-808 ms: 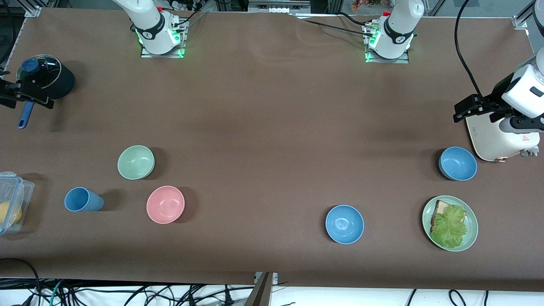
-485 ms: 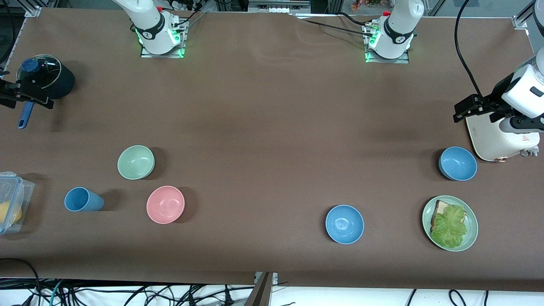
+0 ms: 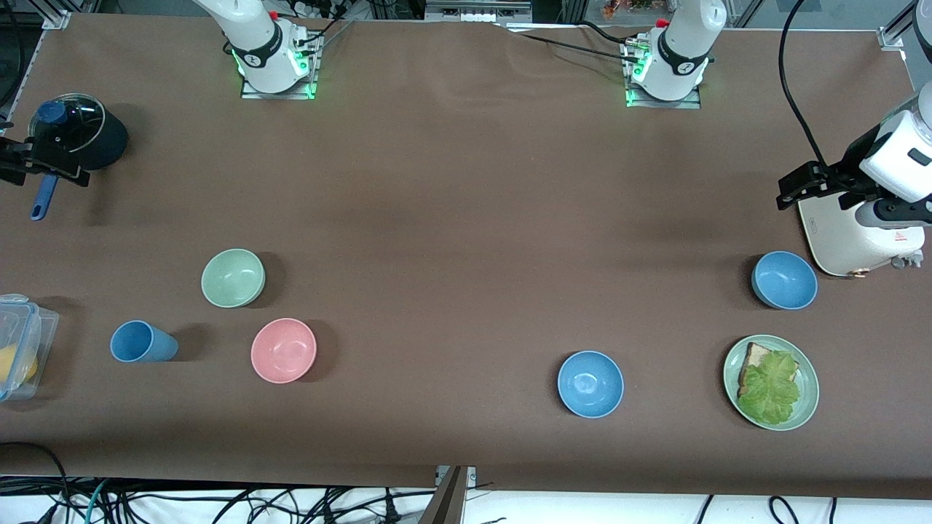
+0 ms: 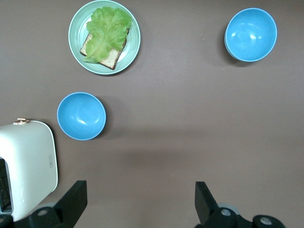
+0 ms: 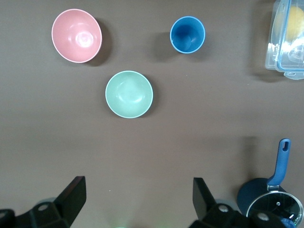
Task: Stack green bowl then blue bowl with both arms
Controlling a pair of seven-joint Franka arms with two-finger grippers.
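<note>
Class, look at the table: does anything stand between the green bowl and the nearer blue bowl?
Nothing visible does. The green bowl and that blue bowl have bare table between them; the pink bowl sits just off the direct path.

We see a plain dark brown table (image 3: 451,218). The green bowl (image 3: 233,278) is pale mint, the pink bowl (image 3: 283,350) is soft pink, and the blue bowl (image 3: 590,384) and the second blue bowl (image 3: 784,280) are medium blue. The plate (image 3: 807,407) is pale green with bright green lettuce (image 3: 772,389).
</note>
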